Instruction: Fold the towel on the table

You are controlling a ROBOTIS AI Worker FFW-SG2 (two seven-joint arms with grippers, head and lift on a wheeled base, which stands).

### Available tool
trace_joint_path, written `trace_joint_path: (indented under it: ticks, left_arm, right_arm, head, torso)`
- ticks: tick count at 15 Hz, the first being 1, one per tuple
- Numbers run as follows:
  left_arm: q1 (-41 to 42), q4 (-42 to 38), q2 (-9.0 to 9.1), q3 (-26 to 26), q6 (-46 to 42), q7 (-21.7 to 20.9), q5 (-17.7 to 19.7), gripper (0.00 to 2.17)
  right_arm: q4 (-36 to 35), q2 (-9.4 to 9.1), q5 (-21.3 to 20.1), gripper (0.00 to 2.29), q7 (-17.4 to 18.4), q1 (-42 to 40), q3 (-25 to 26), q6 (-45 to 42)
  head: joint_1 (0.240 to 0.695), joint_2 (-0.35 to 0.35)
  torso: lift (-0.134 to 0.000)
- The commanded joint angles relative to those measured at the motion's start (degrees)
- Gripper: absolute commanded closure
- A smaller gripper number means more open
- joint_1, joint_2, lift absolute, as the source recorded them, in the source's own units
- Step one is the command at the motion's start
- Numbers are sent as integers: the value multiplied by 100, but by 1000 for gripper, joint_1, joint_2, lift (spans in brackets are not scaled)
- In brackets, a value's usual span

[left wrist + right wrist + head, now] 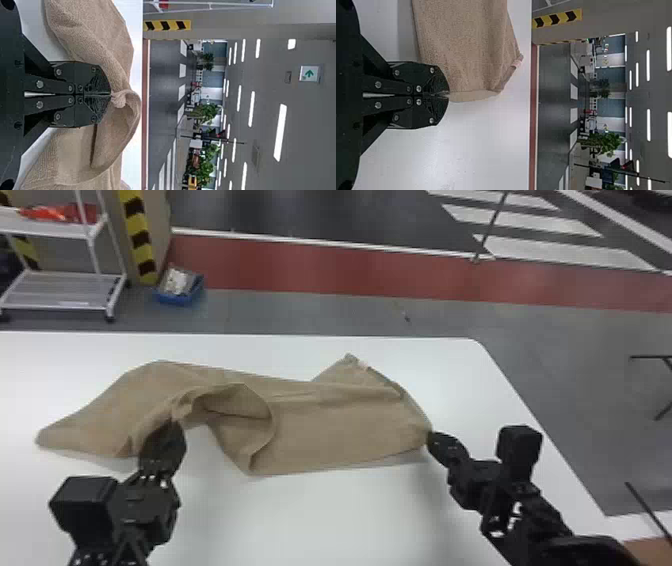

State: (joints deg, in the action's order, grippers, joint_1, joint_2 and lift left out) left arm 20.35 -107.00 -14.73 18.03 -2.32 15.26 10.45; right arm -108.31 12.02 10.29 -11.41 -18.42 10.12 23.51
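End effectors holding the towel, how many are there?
2. The left end effector pinches a bunched bit of the towel in its left half, on the near side; the right end effector pinches the towel at its right end.

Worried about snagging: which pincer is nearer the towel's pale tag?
Right. The right pincer holds the near right corner of the towel, with the pale tag beyond it; the left pincer pinches the towel well to the tag's left.

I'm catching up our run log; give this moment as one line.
towel: rumpled on table | left gripper: shut on pinched cloth | right gripper: shut on near right corner | fold: unfinished
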Motion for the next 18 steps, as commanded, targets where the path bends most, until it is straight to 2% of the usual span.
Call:
trace_joint_path:
  ticks: [1, 3, 5, 6, 8, 10, 12, 14, 16, 18]
  left_arm:
    - [206, -453, -65, -274, 158, 74, -157, 1652]
    - [382, -998, -100, -643, 316, 126, -377, 1652]
    - [602, -1631, -188, -1109, 615, 249, -473, 1652]
    - [663, -1833, -232, -1258, 668, 267, -473, 1652]
    - [804, -2202, -302, -1548, 1054, 258, -482, 1652]
    - [909, -2466, -417, -1733, 1371, 153, -482, 1652]
    - [901, -2615, -434, -1847, 1652, 21, -517, 1652]
    - [742, -2615, -487, -1908, 1793, 12, -561, 1652]
    - [408, -2475, -522, -1987, 1793, 12, -403, 1652]
    - [-233, -2035, -548, -2023, 1775, -5, -166, 1652]
  right_arm:
    - [-489, 143, 88, 1396, -1, -74, 69, 229]
    - [-902, 372, 105, 1396, -19, -57, 174, 598]
    - [-1289, 670, 395, 1396, -81, -13, 447, 1038]
    - [-1403, 679, 571, 1396, -81, -57, 649, 1161]
    - [-1544, 864, 914, 1393, -81, -4, 851, 1372]
    - [-1614, 917, 1213, 1393, -81, -21, 1097, 1372]
    - [-1553, 925, 1388, 1393, -45, 128, 1255, 1372]
    - [-1351, 987, 1476, 1393, -10, 515, 1238, 1530]
    - [-955, 1057, 1494, 1393, -10, 1007, 1132, 1671]
    - [-305, 1092, 1362, 1396, -19, 1666, 860, 1688]
  head:
    - [695, -204]
    - [695, -190]
    - [695, -168]
    - [695, -148]
    - [695, -132]
    - [695, -122]
    - [695, -122]
    - [695, -126]
    - [695, -127]
    - [676, -123]
  torso:
    - [-128]
    - [-128]
    - [-128]
    - [-128]
    - [-128]
    - [-128]
    - [-128]
    - [-128]
    - [-128]
    - [-128]
